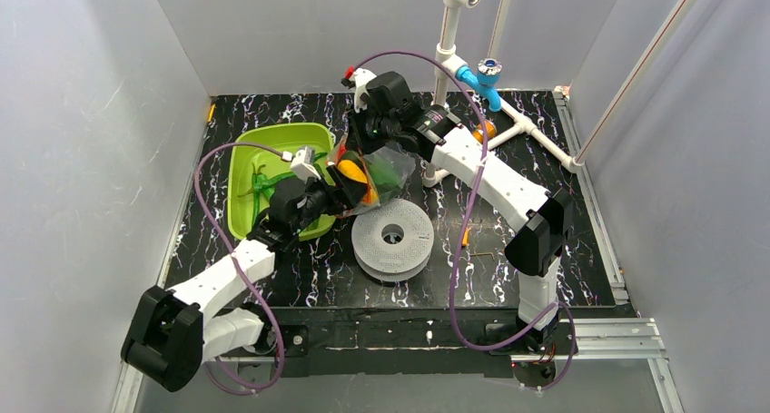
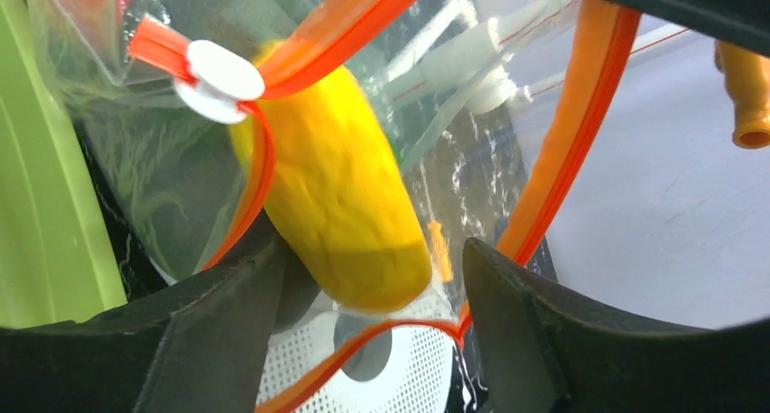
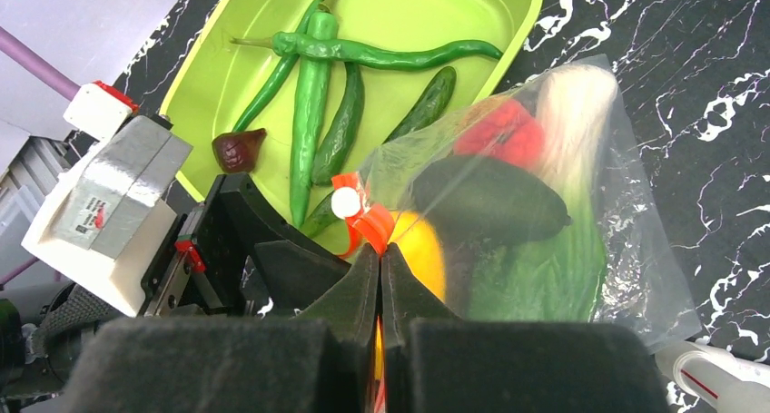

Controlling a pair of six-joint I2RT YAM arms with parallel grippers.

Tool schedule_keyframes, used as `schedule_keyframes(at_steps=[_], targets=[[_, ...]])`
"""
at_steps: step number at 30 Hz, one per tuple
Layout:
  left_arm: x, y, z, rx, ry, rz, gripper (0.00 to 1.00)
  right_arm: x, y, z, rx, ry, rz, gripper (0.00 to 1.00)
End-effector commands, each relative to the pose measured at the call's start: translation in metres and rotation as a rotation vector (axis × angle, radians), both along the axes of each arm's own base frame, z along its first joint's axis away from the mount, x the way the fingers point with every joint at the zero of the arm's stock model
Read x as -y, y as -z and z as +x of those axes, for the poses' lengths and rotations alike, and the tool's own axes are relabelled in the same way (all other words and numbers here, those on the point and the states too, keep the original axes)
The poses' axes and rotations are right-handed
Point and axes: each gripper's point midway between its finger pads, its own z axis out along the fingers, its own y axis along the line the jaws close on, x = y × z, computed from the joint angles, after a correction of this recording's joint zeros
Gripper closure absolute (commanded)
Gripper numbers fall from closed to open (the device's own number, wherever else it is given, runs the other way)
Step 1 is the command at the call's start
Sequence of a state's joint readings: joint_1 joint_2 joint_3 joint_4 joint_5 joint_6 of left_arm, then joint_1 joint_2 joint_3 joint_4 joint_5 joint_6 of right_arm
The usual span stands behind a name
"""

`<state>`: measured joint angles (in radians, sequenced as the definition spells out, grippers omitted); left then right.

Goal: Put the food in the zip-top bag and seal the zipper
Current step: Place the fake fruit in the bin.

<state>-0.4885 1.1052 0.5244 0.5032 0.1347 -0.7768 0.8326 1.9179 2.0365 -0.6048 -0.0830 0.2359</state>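
My right gripper (image 1: 363,146) is shut on the orange-red zipper (image 3: 372,224) and holds the clear zip-top bag (image 1: 392,172) open above the table. The bag holds a dark eggplant (image 3: 490,200), a red fruit (image 3: 504,127), a white-and-green stalk (image 3: 577,104) and green leaves. My left gripper (image 2: 374,259) is at the bag's mouth, jaws wide apart, with the yellow piece (image 2: 336,204) just past the fingertips inside the zipper loop (image 2: 563,132). Several long green peppers (image 3: 309,95) lie in the lime tray (image 1: 243,155).
A white perforated disc (image 1: 392,240) lies right under the bag. A small brown piece (image 3: 238,150) sits in the tray. White pipes with a blue valve (image 1: 481,73) and an orange fitting (image 1: 488,127) stand at the back right. A small orange stick (image 1: 464,234) lies right of the disc.
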Motion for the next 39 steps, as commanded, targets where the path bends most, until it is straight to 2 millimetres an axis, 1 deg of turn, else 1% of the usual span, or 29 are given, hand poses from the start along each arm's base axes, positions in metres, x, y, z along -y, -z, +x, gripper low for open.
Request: schedule_keyframes(at_steps=[1, 2, 5, 8, 10, 12, 15, 16, 18, 20, 21, 22, 24, 26, 28, 30, 32, 33, 35, 39], targets=[[-0.003, 0.001, -0.019, -0.067, 0.078, 0.136, 0.26, -0.003, -0.047, 0.0, 0.09, -0.013, 0.098, 0.99], [-0.007, 0.002, -0.024, -0.092, 0.09, 0.175, 0.24, -0.003, -0.047, 0.001, 0.093, -0.012, 0.096, 0.99], [-0.02, -0.003, -0.042, -0.165, 0.118, 0.281, 0.16, 0.0, -0.044, 0.003, 0.095, -0.006, 0.084, 0.99], [-0.031, -0.013, -0.061, -0.216, 0.158, 0.356, 0.15, 0.002, -0.042, 0.005, 0.098, 0.002, 0.076, 0.99], [-0.041, -0.019, -0.07, -0.241, 0.148, 0.398, 0.16, 0.004, -0.041, 0.006, 0.101, 0.004, 0.074, 0.99], [-0.053, -0.028, -0.076, -0.239, 0.117, 0.425, 0.2, 0.005, -0.041, 0.007, 0.103, 0.005, 0.073, 0.99], [-0.069, -0.031, -0.079, -0.228, 0.046, 0.45, 0.31, 0.005, -0.041, 0.006, 0.103, 0.003, 0.075, 0.99], [-0.073, -0.029, -0.078, -0.227, 0.024, 0.452, 0.36, 0.005, -0.042, 0.006, 0.104, 0.003, 0.075, 0.99], [-0.079, -0.024, -0.077, -0.247, -0.014, 0.449, 0.42, 0.005, -0.042, 0.005, 0.102, 0.002, 0.076, 0.99], [-0.08, -0.018, -0.075, -0.283, -0.031, 0.44, 0.44, 0.005, -0.042, 0.004, 0.1, 0.0, 0.076, 0.99], [-0.078, -0.014, -0.073, -0.301, -0.028, 0.431, 0.41, 0.006, -0.042, 0.004, 0.101, 0.0, 0.075, 0.99], [-0.075, -0.011, -0.071, -0.315, -0.02, 0.421, 0.32, 0.006, -0.041, 0.004, 0.103, 0.001, 0.073, 0.99], [-0.068, -0.005, -0.067, -0.338, 0.004, 0.4, 0.21, 0.008, -0.041, 0.003, 0.103, 0.001, 0.069, 0.99], [-0.064, 0.002, -0.06, -0.355, 0.012, 0.383, 0.19, 0.008, -0.04, 0.003, 0.101, 0.001, 0.067, 0.99], [-0.061, 0.008, -0.051, -0.366, 0.016, 0.365, 0.19, 0.008, -0.039, 0.002, 0.098, -0.002, 0.066, 0.99], [-0.058, 0.015, -0.042, -0.382, 0.02, 0.339, 0.22, 0.008, -0.039, 0.002, 0.096, -0.004, 0.066, 0.99], [-0.054, 0.022, -0.033, -0.398, 0.03, 0.307, 0.29, 0.008, -0.039, 0.001, 0.095, -0.003, 0.065, 0.99], [-0.053, 0.026, -0.028, -0.407, 0.032, 0.291, 0.34, 0.008, -0.039, 0.002, 0.096, -0.004, 0.066, 0.99], [-0.048, 0.03, -0.019, -0.42, 0.05, 0.249, 0.48, 0.008, -0.039, 0.001, 0.095, -0.006, 0.062, 0.99], [-0.039, 0.031, -0.001, -0.43, 0.09, 0.187, 0.7, 0.009, -0.038, 0.003, 0.101, -0.003, 0.05, 0.99]])
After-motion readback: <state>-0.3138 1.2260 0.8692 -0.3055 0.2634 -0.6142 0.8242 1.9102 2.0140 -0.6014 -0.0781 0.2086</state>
